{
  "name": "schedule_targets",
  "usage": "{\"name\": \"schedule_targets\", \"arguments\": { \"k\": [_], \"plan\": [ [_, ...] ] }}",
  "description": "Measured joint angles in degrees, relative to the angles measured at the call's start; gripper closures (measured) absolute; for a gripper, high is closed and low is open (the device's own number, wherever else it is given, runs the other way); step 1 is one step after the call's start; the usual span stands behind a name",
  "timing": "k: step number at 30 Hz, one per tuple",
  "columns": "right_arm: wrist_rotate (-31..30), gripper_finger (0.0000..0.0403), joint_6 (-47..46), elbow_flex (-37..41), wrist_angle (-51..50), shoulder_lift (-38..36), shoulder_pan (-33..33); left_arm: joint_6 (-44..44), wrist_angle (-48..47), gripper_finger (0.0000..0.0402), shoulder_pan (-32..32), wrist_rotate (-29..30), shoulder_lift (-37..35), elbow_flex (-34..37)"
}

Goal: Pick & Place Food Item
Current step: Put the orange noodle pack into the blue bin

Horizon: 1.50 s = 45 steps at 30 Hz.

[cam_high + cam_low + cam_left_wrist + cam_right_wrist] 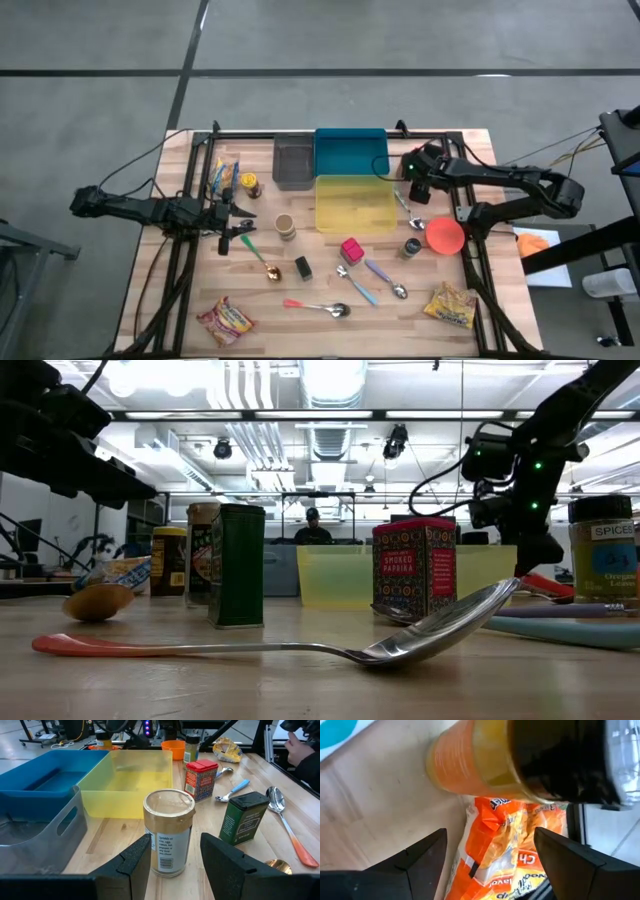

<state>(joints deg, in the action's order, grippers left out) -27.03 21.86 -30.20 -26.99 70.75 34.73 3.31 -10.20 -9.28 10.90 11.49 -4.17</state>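
Food items lie spread over the wooden table: a tan-lidded jar, a red paprika tin, a green tin, and snack bags near the front edge. My left gripper waits open at the table's left. The tan-lidded jar stands upright just beyond its fingertips. My right gripper hangs open by the yellow bin's right end, pointing steeply down. Beyond its fingers, the right wrist view shows a black-lidded spice jar and an orange noodle packet. Nothing is between its fingers.
A grey bin, a blue bin and a yellow bin stand at the far middle. Spoons, a spice jar and the orange cup lie around. A person shows in the room behind.
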Motion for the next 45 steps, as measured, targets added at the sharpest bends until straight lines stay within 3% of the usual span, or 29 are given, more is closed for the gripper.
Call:
{"name": "schedule_targets", "arguments": {
  "k": [14, 25, 45],
  "plan": [
    [3.94, 0.0106, 3.83, 0.15, 5.43, 7.06, 3.43, 0.00, 0.00, 0.0229, 0.00, 0.00, 0.00, -0.01],
    [3.71, 0.0113, 2.27, 0.02, 5.39, 5.86, 3.49, 0.00, 0.00, 0.0229, 0.00, 0.00, 0.00, -0.01],
    [3.46, 0.0309, -1.37, 0.81, 5.34, 5.46, 3.42, 0.00, 0.00, 0.0229, 0.00, 0.00, 0.00, -0.01]
  ]
}}
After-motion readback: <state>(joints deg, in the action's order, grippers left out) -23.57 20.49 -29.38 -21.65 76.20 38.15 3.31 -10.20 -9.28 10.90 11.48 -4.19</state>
